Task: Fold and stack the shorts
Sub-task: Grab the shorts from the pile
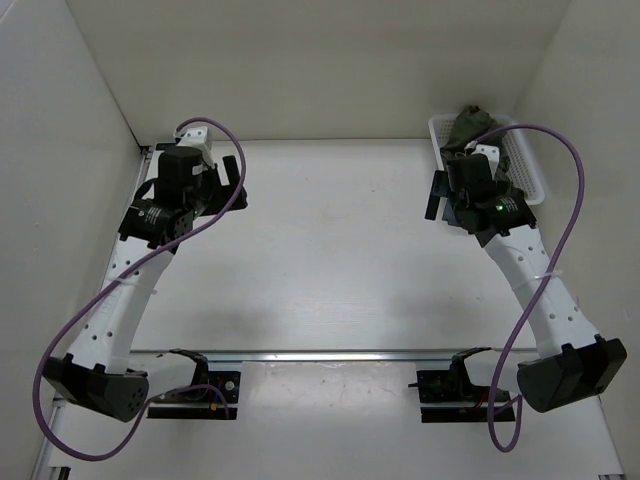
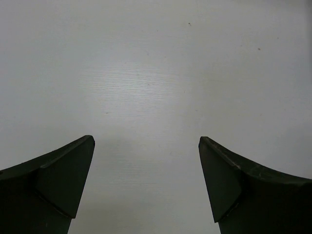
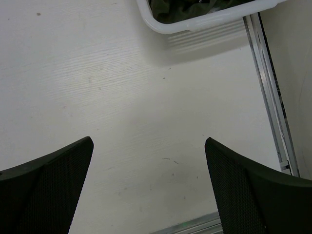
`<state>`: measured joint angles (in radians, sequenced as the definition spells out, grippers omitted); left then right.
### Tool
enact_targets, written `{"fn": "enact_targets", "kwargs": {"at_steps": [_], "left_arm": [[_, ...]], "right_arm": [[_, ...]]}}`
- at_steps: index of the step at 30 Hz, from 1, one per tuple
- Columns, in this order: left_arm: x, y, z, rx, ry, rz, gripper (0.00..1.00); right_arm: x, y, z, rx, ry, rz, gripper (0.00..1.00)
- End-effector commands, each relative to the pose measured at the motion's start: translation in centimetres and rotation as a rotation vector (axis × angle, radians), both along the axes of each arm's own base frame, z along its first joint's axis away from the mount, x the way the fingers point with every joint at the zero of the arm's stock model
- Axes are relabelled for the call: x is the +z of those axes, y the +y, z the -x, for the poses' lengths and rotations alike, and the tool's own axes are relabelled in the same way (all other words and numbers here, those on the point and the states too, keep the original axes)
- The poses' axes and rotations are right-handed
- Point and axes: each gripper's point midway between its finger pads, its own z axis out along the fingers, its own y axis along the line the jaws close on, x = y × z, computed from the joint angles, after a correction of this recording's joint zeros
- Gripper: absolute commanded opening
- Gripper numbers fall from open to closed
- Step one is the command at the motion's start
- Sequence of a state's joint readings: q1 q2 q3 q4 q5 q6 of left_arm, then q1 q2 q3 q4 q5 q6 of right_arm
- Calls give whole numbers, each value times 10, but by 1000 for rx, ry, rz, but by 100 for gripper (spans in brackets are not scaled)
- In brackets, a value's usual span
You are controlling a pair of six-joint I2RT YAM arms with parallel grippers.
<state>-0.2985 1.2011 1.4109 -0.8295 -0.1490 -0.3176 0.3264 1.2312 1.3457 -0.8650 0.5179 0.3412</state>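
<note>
Dark olive-green soft fabric shorts point(image 1: 468, 127) lie crumpled inside the white slotted plastic basket point(image 1: 531, 170), which stands at about 1 o'clock on the white table point(image 1: 330, 260) in the top view. In the right wrist view only a small dark part of the shorts point(image 3: 195, 7) shows behind the rounded rim of the basket point(image 3: 195, 25), at 12 o'clock from the fingers.

My right gripper point(image 1: 443, 202) hangs just beside the basket, on its 9 o'clock side. Its jaws stand wide apart and between them point(image 3: 148, 141) I see only bare table, so it holds nothing. My left gripper point(image 1: 228, 188) is well apart, at about 10 o'clock, also wide open and with nothing in it point(image 2: 146, 139).

I judge the task is at its very first step: the shorts are not yet taken out, and nothing is folded. For the next move I think the right arm must go forward and over the rim, come down on the fabric and pinch it, and then carry it to the middle of the table.
</note>
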Motion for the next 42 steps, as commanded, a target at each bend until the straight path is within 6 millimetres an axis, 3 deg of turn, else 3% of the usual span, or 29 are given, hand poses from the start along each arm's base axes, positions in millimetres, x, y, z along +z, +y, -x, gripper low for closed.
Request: {"fn": "enact_targets", "kwargs": {"at_steps": [1,5,12,15,16,18,19,20,21,22,23,24,27,28,30,35,40,41,42], "left_arm": [[37,-6,10,-67,-105,29,100],[37,-6,12,-55,-101,52,100],[51,25,24,113,-171,43,100],[50,31,29,139,-180,32,100],[50,31,29,144,-179,43,100],[50,30,29,153,-178,59,100],[47,28,31,148,-164,69,100],[43,23,28,134,-147,82,100],[42,18,28,102,-132,85,100],[42,14,25,86,-124,92,100],[43,14,25,81,-119,82,100],[40,11,23,72,-108,84,100],[32,12,21,60,-77,50,100],[30,14,22,65,-70,33,100],[27,15,19,74,-61,24,100],[23,24,20,105,-42,-15,100],[19,25,19,113,-26,-26,100],[19,25,19,113,-26,-26,100],[16,25,18,113,-18,-29,100]], "right_arm": [[10,-3,2,-31,-45,-23,100],[22,-4,11,-23,-80,-43,100],[32,-10,16,-19,-110,-22,100],[42,-24,0,-74,-132,-5,100],[38,-25,-9,-72,-105,4,100],[55,-38,-29,-107,-143,-23,100],[46,-39,-45,-101,-109,-28,100],[52,-45,-56,-105,-119,-65,100],[36,-50,-86,-112,-84,-89,100],[42,-60,-98,-132,-98,-101,100],[22,-63,-114,-136,-49,-110,100],[15,-62,-124,-128,-34,-144,100],[-9,-90,-158,-188,10,-206,99],[-23,-89,-174,-167,33,-245,98],[-39,-101,-185,-187,61,-285,98],[-77,-104,-222,-168,103,-332,91],[-104,-97,-234,-141,147,-373,67],[-109,-97,-234,-143,156,-373,55],[-109,-95,-234,-136,157,-380,50]]}}
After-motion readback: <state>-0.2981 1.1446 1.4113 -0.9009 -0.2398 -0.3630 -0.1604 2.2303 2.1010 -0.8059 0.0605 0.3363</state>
